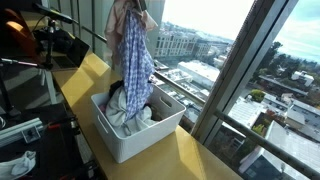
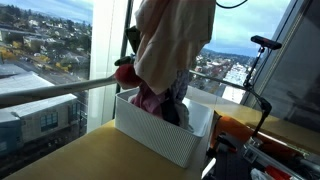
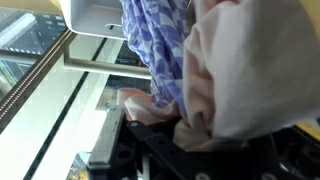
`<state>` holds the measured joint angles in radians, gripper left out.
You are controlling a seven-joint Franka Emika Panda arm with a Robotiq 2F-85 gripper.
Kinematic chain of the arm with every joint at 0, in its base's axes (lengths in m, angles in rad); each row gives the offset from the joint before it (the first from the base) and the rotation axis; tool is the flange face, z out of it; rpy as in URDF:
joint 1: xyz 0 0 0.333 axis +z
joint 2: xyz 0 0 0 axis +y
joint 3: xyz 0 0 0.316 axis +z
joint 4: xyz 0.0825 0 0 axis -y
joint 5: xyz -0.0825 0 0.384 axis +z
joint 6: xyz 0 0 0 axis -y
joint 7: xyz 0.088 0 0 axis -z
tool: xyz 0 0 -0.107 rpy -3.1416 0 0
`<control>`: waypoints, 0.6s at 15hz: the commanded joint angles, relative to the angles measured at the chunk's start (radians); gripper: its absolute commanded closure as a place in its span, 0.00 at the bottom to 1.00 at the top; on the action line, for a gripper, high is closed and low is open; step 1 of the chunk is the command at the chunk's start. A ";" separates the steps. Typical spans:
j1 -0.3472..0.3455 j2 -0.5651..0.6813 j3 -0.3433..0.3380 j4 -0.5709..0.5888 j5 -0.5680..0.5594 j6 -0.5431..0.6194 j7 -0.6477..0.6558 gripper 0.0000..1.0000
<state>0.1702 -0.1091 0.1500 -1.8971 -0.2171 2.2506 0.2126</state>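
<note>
Fingers (image 3: 160, 140) are clenching on a bunch of clothes (image 1: 130, 50), gripping it at its top so that it is hanging straight down from them. Two pieces are showing in the bunch: a checked cloth (image 3: 155, 50) in blue and white and a beige cloth (image 2: 170, 40). In the wrist view the two are pressing against each other right at the fingers, and the beige one is bunching up in folds against them. Directly below the fingers a white basket (image 1: 130, 140) is sitting on the yellow table (image 1: 195, 155). The lower end of the checked cloth is reaching down into it, among more laundry (image 1: 125, 112) that is lying inside. In an exterior view something red (image 2: 125, 71) is showing beside the bunch, below the fingers and just above the basket rim; what it is cannot be told. Beyond the fingers, on the far side of the basket, a window (image 1: 230, 60) is looking out over city buildings far below.
</note>
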 commanded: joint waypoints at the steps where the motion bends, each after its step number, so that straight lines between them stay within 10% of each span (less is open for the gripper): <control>1: 0.030 -0.013 0.083 0.152 -0.037 -0.116 0.047 1.00; 9: 0.128 0.127 0.258 0.568 -0.174 -0.354 0.139 1.00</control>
<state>0.2567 -0.0845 0.3584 -1.5193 -0.3207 1.9869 0.3125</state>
